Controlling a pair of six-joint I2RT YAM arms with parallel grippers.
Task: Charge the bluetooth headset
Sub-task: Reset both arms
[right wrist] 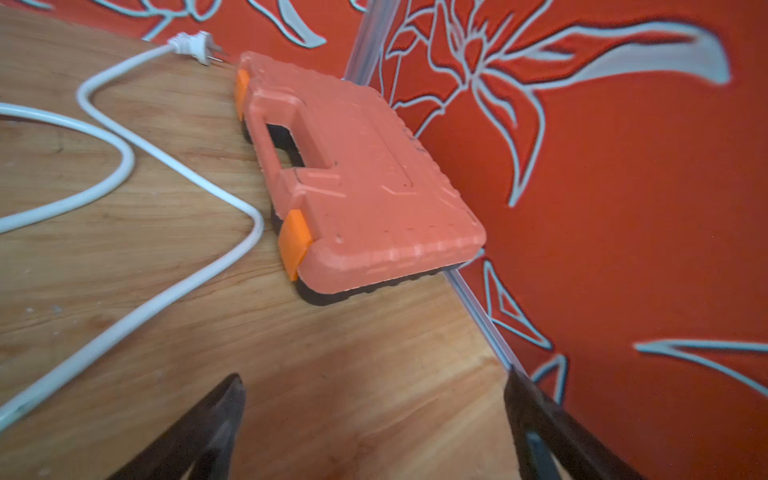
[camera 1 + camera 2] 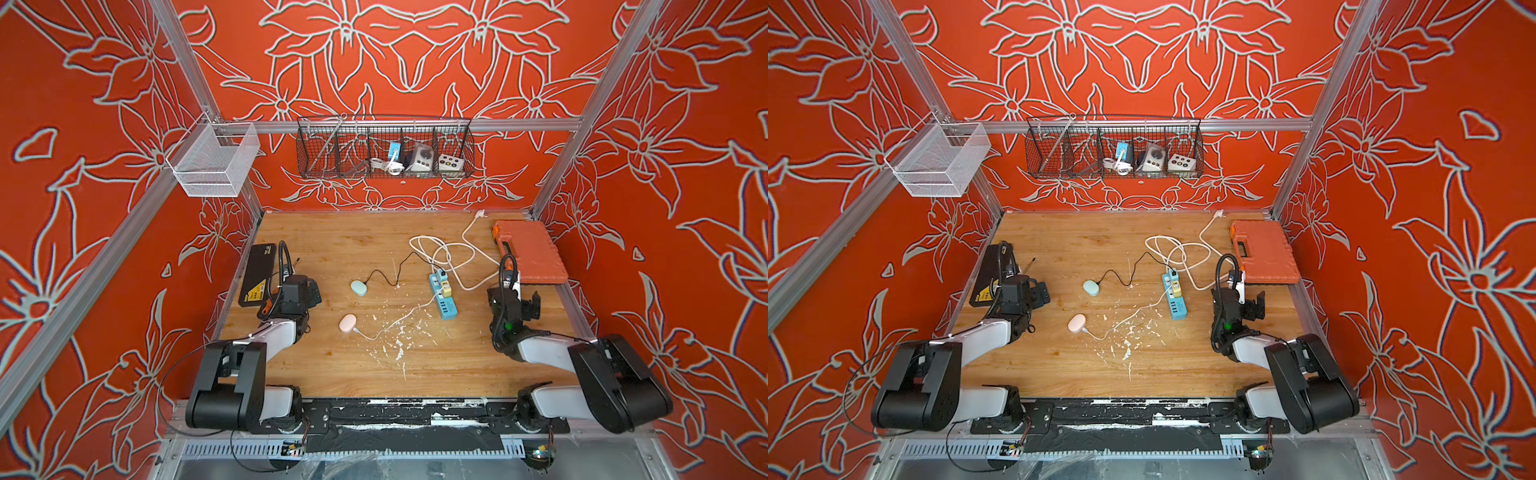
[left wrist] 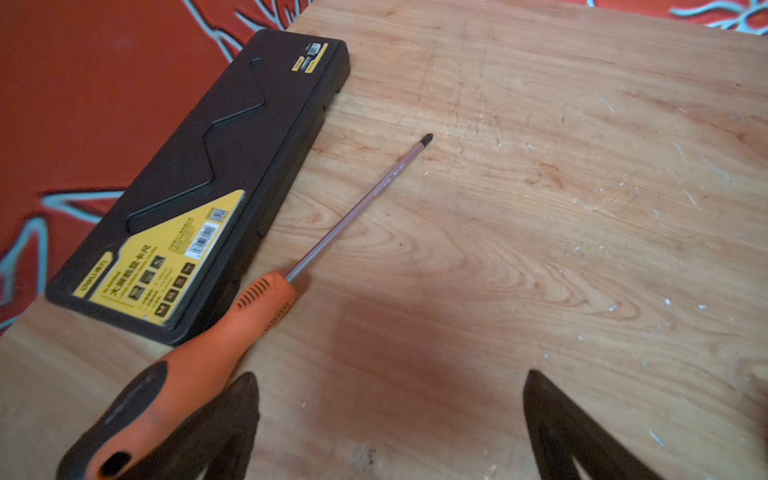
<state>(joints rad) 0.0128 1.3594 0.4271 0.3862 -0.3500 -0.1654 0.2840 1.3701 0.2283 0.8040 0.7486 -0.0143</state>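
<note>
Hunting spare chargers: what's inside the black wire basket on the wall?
A blue block with a coiled white cable, a white adapter, a white button box and a thin rod. Anything beneath them in the wire basket is covered.

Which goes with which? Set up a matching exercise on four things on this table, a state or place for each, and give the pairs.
1 mint headset case
2 pink headset case
3 power strip
4 orange tool case

A near the right end effector, at the table edge
B black cable runs to it
C thin white cable runs to it
D light blue, both cables lead to it

Pairs: 1-B, 2-C, 3-D, 4-A.
</note>
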